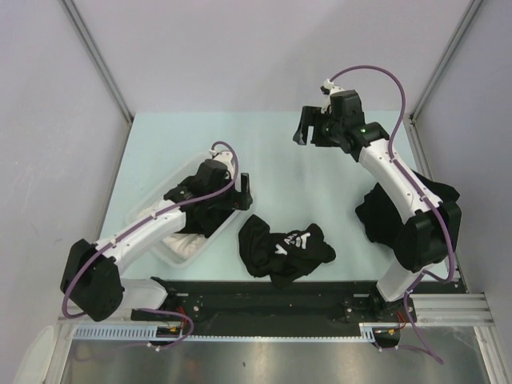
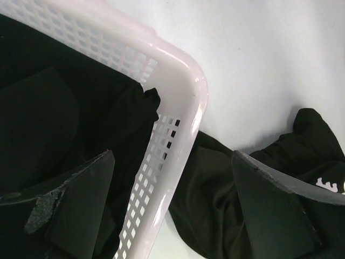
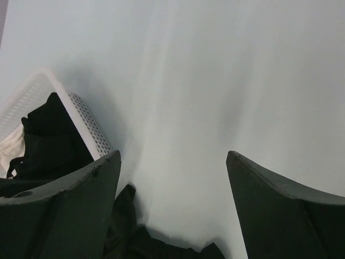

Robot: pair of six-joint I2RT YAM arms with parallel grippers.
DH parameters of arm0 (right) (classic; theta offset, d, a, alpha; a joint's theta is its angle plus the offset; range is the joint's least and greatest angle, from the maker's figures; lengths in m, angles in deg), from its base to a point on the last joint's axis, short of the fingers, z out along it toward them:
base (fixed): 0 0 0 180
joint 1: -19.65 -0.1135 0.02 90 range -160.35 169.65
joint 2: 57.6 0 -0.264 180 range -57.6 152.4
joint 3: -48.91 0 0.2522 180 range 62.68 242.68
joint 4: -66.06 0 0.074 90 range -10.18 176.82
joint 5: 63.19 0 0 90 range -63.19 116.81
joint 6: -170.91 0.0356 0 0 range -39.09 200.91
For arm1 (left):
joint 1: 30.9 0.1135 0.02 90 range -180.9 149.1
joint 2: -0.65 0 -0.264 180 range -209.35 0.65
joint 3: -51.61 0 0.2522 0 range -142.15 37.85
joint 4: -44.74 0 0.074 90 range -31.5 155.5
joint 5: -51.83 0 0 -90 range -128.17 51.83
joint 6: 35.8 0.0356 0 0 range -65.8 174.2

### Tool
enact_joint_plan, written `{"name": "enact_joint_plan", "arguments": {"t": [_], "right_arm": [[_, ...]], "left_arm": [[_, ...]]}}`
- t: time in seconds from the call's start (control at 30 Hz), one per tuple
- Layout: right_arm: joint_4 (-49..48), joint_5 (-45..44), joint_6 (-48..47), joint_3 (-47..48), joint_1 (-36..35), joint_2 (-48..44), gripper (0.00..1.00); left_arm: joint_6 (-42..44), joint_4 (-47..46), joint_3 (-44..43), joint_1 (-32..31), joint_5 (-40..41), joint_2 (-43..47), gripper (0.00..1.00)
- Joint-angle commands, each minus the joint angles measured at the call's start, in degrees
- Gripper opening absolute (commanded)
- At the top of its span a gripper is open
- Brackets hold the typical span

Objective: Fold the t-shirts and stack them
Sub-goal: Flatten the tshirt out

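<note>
Lettered black t-shirt [image 1: 284,250]: crumpled at 6 o'clock on worktop [image 1: 272,152]. Further t-shirt heap [image 1: 372,220] at 4 o'clock, more in lattice basket [image 2: 178,75] at 8 o'clock. Soft, light, limp, so probably best pinched at shoulders or hem corners. Left claw [image 2: 172,156], right claw [image 3: 172,156]: both spread, empty.

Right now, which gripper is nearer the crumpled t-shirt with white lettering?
Left. The left gripper sits over the basket corner beside the t-shirt; the right gripper hangs well beyond it, over the table.

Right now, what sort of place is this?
Probably a robotics lab test cell: two arms bolted to a pale table, walled by plain grey panels, with a white basket and crumpled black t-shirts for practice.
</note>
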Motion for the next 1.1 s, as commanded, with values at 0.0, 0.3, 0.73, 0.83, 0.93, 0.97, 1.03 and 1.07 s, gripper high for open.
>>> {"name": "enact_joint_plan", "arguments": {"t": [0.0,0.3,0.73,0.83,0.93,0.97,1.03,1.07], "right_arm": [[-1.4,1.8,0.0,0.6,0.9,-1.7,0.84],[-1.6,2.9,0.8,0.2,1.6,-1.6,0.85],[-1.8,4.7,0.9,-1.1,2.6,-3.0,0.85],[-1.8,5.0,0.9,-1.6,2.7,-3.4,0.85],[-1.9,5.3,1.0,-1.9,2.8,-3.6,0.85],[-1.9,5.4,1.0,-2.0,2.7,-3.7,0.85],[-1.9,5.6,1.1,-2.0,2.8,-3.9,0.85],[-2.0,5.7,1.1,-2.1,2.7,-3.9,0.85]], "left_arm": [[1.5,-0.7,-3.5,-0.9,-0.9,-2.2,0.96],[2.7,2.9,-7.4,-2.6,-0.3,-8.5,0.93],[0.7,8.0,-14.5,-4.1,5.8,-16.7,0.78],[0.6,8.6,-15.7,-4.1,8.6,-17.5,0.76],[0.8,9.5,-17.2,-4.1,11.5,-18.4,0.72],[1.2,9.6,-17.6,-4.1,11.9,-18.7,0.69],[1.6,9.7,-18.2,-4.1,13.0,-19.1,0.66],[2.0,9.7,-18.7,-4.1,13.2,-19.6,0.65]]}}
